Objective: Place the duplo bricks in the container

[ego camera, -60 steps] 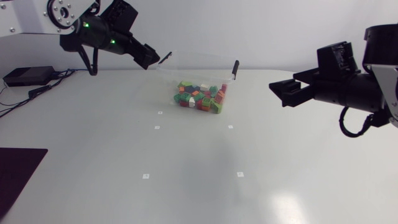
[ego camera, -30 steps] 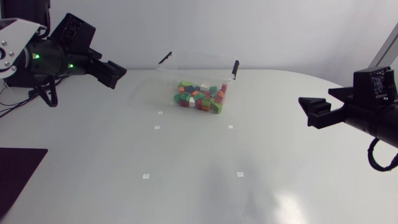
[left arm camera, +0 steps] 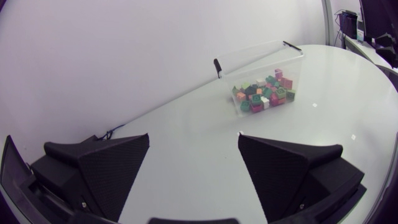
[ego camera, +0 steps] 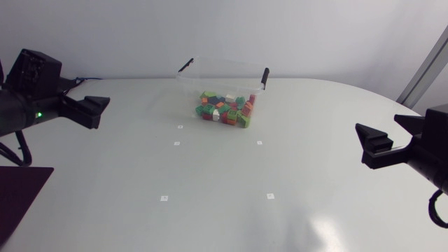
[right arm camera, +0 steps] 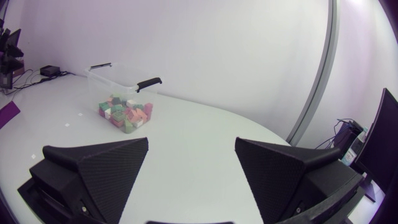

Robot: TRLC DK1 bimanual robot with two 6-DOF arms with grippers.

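Observation:
A clear plastic container (ego camera: 222, 71) with black handles stands at the back middle of the table. Several coloured duplo bricks (ego camera: 225, 110) lie inside it. My left gripper (ego camera: 100, 112) hangs open and empty at the far left, well away from the container. Far to the right, my right gripper (ego camera: 362, 145) is open and empty too, pointing toward the middle. In the left wrist view the container (left arm camera: 249, 59) and its bricks (left arm camera: 264, 93) sit far ahead of the open gripper (left arm camera: 194, 140). The right wrist view likewise has the container (right arm camera: 118, 78) and bricks (right arm camera: 126, 112) far ahead of the open gripper (right arm camera: 191, 144).
A dark mat (ego camera: 21, 192) lies at the table's front left corner. Small white markers (ego camera: 176, 143) dot the tabletop in front of the container. A black box (right arm camera: 50, 70) with cables sits at the back left. The table's edge curves round at the right.
Both arms have drawn back from the container toward the side edges. The left gripper went from beside the container's left handle to the far left; the right one moved right and lower.

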